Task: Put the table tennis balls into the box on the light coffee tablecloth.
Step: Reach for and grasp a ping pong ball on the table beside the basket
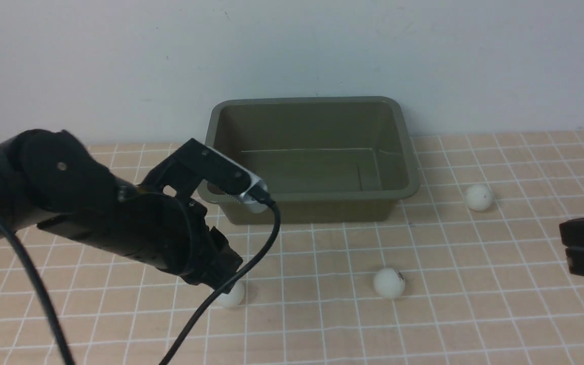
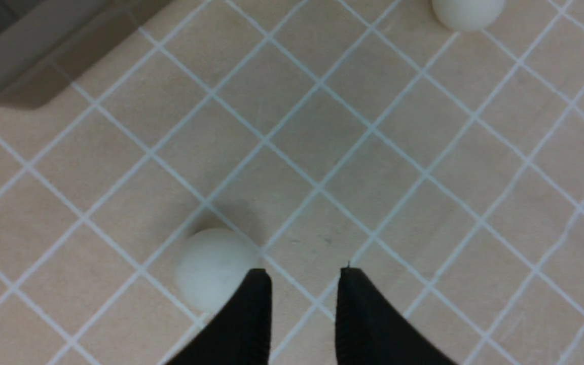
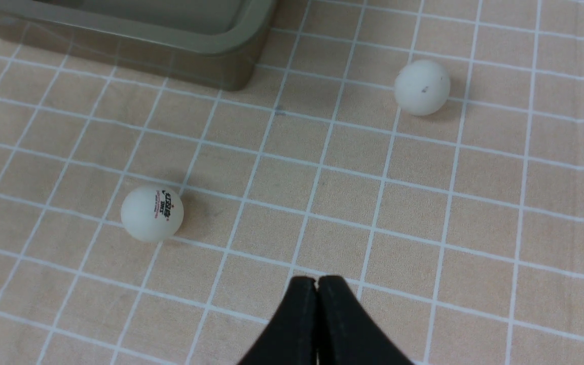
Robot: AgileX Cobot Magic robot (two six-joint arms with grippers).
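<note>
Left gripper (image 2: 304, 274) — jaws slightly parted, empty — hovers well above the ball (image 2: 211, 266), not around it; closing here would shut on air. Right gripper (image 3: 316, 281) closed, empty.

Robot test bench in a lab-like room, bare white wall (image 1: 119, 61) well beyond the fingers (image 2: 251, 324), peach gridded tablecloth (image 1: 474, 314) spread flat beneath them, bulky black robot arm (image 1: 69, 203) behind them, loose black cable (image 1: 278, 225) trailing from it
</note>
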